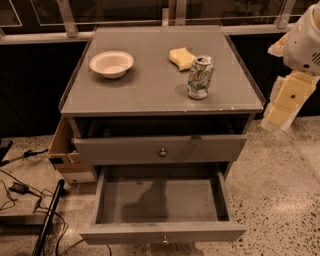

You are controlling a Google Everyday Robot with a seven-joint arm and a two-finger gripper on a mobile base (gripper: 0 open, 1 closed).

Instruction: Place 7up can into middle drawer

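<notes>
7up can [200, 77] upright on table [145, 92], near front-right edge, just beside yellow sponge [181, 58]. Gripper [284, 102] beyond table's right edge, apart from can; grip state: open. Middle drawer [162, 231] pulled out below.

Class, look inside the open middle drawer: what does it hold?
The middle drawer shows only bare grey floor; its rear is hidden under the cabinet. The end effector hangs right of it.

We look down on a speckled terrazzo floor [280, 195] in dim, warm light. A grey cabinet [150, 87] stands before dark windows [125, 10]. A cardboard box [62, 150] sits against the cabinet's left side, with black cables [20, 188] nearby. The gripper [280, 107] hangs right of the cabinet.
</notes>
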